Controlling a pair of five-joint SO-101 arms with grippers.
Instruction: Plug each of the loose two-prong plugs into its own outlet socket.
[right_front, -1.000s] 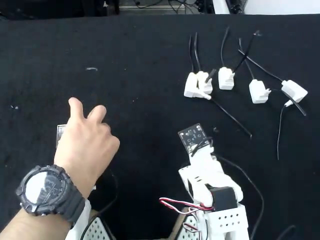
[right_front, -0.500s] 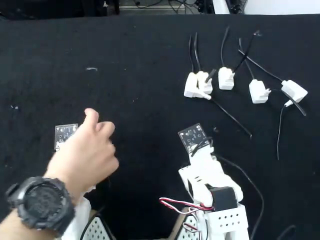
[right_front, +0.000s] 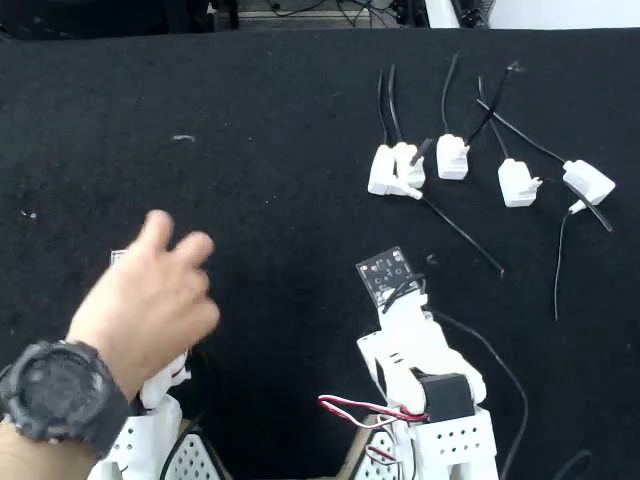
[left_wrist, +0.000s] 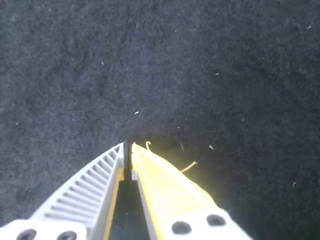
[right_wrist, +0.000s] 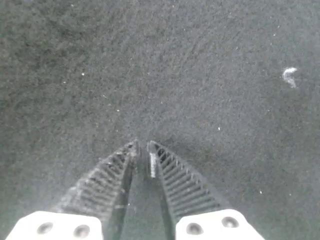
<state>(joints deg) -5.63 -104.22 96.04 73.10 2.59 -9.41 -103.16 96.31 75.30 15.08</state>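
Note:
Several white plug pieces with black cords lie at the table's back right: a joined pair (right_front: 395, 170), one (right_front: 452, 157) beside it, another (right_front: 518, 182) and the farthest (right_front: 588, 182). The right arm (right_front: 415, 350) stands at the front, well short of them, its camera board (right_front: 385, 270) facing up. My right gripper (right_wrist: 142, 146) is shut over bare black cloth with nothing in it. My left gripper (left_wrist: 128, 148), white and yellow, is shut too, its tips meeting above bare cloth. A person's hand (right_front: 145, 300) covers most of the left arm (right_front: 150, 430).
The black cloth (right_front: 250, 130) covers the whole table. Loose cords trail from the plugs, one long cord (right_front: 462, 232) running towards the right arm. The hand wears a dark wristwatch (right_front: 55, 395). A white fleck of lint (right_wrist: 289, 76) lies on the cloth.
The hand drew back and briefly uncovered the left arm's camera board, then shifted over it again. The right arm and the plugs have not moved.

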